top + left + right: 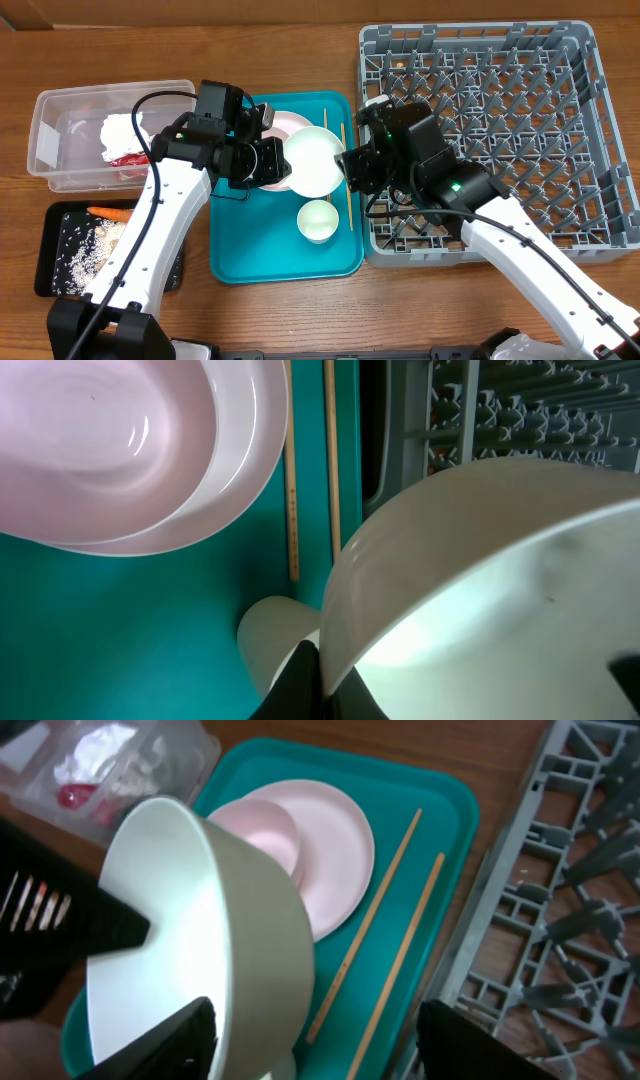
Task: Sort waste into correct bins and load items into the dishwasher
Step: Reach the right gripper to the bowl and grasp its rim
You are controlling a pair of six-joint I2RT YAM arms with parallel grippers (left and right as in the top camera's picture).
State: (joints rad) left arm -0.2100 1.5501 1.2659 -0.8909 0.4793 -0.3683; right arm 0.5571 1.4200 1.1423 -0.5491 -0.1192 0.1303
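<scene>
Near the middle of the bench (300,320), the small white cup (318,220) stands on the teal tray (240,255). Just past it, the white bowl (315,160) is up in the air over the tray, with its opening facing up. The left fingers (275,165) pinch its rim, so they are grasping the bowl. The right fingers (348,166) are spread wide at the other side and are not squeezing it yet. This looks like a pass from one arm to the other. To do it well, I think the right fingers should close firmly on the rim first. Only then should the left fingers let go, or the bowl could drop on the cup. Farther back, the pink plate (335,850) and the other bowl (258,828) sit on the tray beside two chopsticks (370,935). The grey dish rack (520,140) reaches to the far right corner, just beside the tray, so the trip looks short.
</scene>
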